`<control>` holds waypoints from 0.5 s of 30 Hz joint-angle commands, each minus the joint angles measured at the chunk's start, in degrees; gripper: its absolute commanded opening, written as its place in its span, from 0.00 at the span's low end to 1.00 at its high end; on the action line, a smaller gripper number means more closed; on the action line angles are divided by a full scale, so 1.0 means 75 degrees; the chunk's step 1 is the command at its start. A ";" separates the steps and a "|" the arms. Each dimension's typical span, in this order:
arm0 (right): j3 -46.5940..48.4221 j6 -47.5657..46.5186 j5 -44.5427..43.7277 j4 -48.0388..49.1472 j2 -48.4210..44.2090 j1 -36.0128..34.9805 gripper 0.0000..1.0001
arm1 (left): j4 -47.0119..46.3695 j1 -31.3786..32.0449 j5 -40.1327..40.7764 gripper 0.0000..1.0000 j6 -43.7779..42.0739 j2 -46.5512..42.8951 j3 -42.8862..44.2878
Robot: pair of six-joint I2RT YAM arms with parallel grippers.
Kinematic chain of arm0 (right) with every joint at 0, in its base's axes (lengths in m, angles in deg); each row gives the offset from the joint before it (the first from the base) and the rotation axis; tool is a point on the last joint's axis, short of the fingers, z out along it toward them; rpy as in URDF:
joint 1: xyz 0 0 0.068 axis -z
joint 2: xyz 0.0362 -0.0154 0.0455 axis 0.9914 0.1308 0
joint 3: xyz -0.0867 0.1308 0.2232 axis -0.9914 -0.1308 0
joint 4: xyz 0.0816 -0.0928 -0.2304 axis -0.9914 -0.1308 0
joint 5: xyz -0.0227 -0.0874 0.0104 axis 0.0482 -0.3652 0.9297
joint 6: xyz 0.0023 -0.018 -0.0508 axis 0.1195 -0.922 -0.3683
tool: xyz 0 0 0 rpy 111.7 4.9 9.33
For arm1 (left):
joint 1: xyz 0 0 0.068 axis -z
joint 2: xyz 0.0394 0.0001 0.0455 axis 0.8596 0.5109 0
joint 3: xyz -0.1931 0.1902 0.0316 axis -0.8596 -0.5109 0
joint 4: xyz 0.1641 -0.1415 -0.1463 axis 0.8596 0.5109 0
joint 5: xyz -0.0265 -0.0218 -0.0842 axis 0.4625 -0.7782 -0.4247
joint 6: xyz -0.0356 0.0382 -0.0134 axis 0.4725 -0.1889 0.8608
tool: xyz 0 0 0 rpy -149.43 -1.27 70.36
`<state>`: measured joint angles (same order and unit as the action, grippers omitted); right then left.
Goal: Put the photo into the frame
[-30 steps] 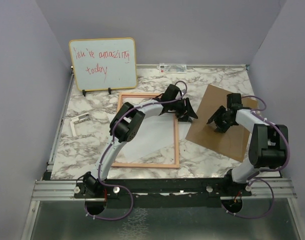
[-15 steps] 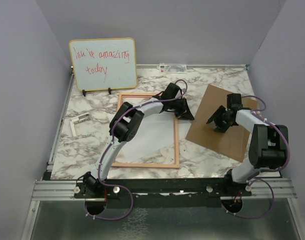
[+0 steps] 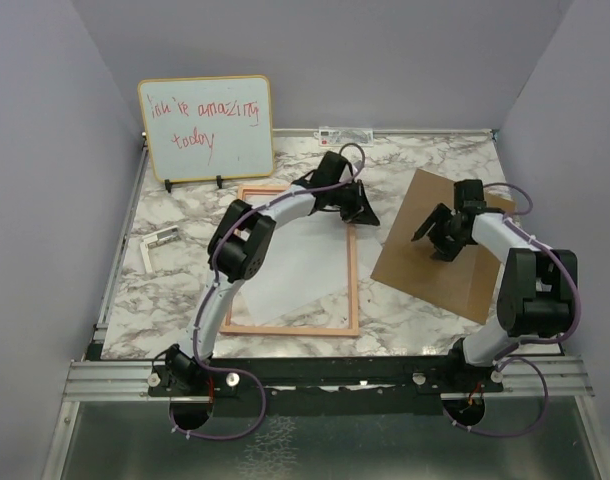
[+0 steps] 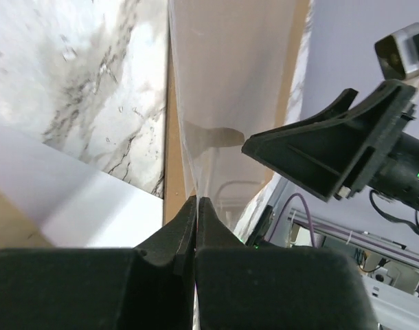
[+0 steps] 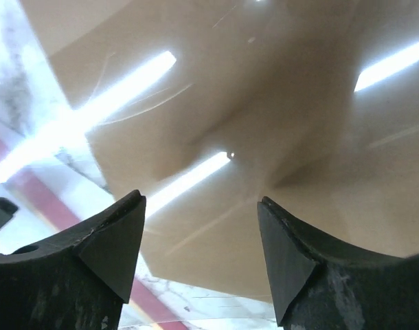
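Observation:
The frame (image 3: 353, 290), a thin pinkish wood border, lies flat left of centre. Inside it lies the photo (image 3: 290, 270), white reverse up and skewed; it also shows in the left wrist view (image 4: 72, 196). My left gripper (image 3: 362, 213) is at the frame's far right edge, shut (image 4: 196, 200) on a thin clear pane (image 4: 223, 82) that rises edge-on from the jaws. My right gripper (image 3: 435, 237) hangs open (image 5: 200, 199) over the brown backing board (image 3: 440, 265), with nothing between its fingers. Glare streaks cross the board (image 5: 278, 103).
A yellow-edged whiteboard (image 3: 206, 128) with red writing stands at the back left. A small metal bracket (image 3: 157, 245) lies near the left edge and a label strip (image 3: 345, 133) by the back wall. Grey walls close in both sides.
My left gripper closed on the clear pane and shifted toward the back of the frame. The right gripper opened a little wider and stayed over the board.

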<state>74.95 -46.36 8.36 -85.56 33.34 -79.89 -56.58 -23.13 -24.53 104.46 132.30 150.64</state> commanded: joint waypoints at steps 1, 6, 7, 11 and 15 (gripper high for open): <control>0.0864 -0.0232 0.0118 -0.0598 -0.0373 0.0016 0.73 | -0.0067 -0.0526 -0.0490 0.00 -0.0433 -0.0950 0.0089; 0.1623 -0.0326 0.0250 -0.0705 -0.0826 0.0010 0.84 | 0.0278 -0.0965 -0.0787 0.00 -0.0881 -0.1549 0.0079; 0.1732 -0.0345 0.0321 -0.0683 -0.0902 0.0017 0.87 | 0.0352 -0.1073 -0.0843 0.00 -0.0963 -0.1684 0.0059; 0.1801 -0.0239 0.0676 -0.0280 -0.1212 0.0008 0.96 | 0.0418 -0.1475 -0.0994 0.00 -0.1056 -0.2237 -0.0210; 0.1127 0.0454 0.0880 0.0711 -0.1703 0.0014 1.00 | 0.0313 -0.1804 -0.1051 0.00 -0.0909 -0.2765 -0.0367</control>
<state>87.56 -47.13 11.68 -86.08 23.66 -79.89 -54.09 -34.70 -29.49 98.41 117.04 149.26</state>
